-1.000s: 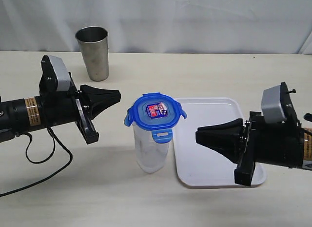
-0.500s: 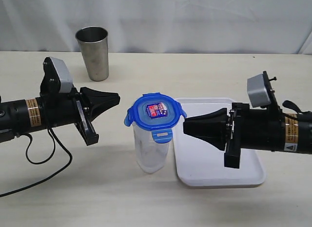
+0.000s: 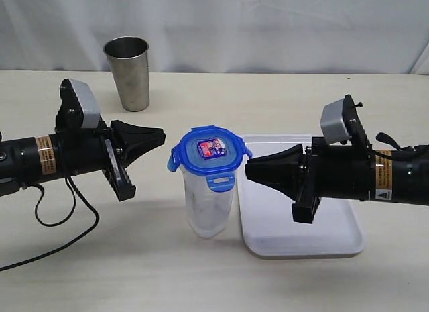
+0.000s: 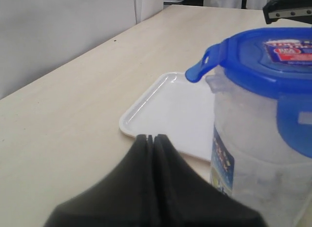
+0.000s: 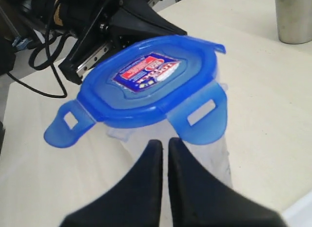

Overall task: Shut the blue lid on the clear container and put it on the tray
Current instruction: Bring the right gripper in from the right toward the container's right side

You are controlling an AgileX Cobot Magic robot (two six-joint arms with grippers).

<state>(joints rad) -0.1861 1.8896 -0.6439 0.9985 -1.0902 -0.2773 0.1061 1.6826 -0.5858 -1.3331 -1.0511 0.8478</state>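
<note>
The clear container [image 3: 209,208] stands upright on the table just left of the tray [image 3: 335,241]. The blue lid [image 3: 209,152] rests on its mouth with its flaps sticking outward. My left gripper [image 3: 163,133] is shut and empty, a short way left of the lid. Coming from the right over the tray, my right gripper [image 3: 248,170] is shut and empty, its tip touching or almost touching the lid's right flap. The left wrist view shows the container [image 4: 253,158], lid [image 4: 263,61] and tray [image 4: 165,110] beyond the left gripper [image 4: 150,137]. The right wrist view shows the lid [image 5: 146,83] just past the right gripper [image 5: 165,141].
A shiny steel tumbler [image 3: 128,72] stands at the back left of the table. A black cable [image 3: 64,218] loops on the table under the left arm. A white backdrop [image 3: 268,23] hangs behind the table.
My right gripper has moved left across the tray up to the lid's right side. The lid has shifted slightly left and tilted. The left arm has barely moved.
</note>
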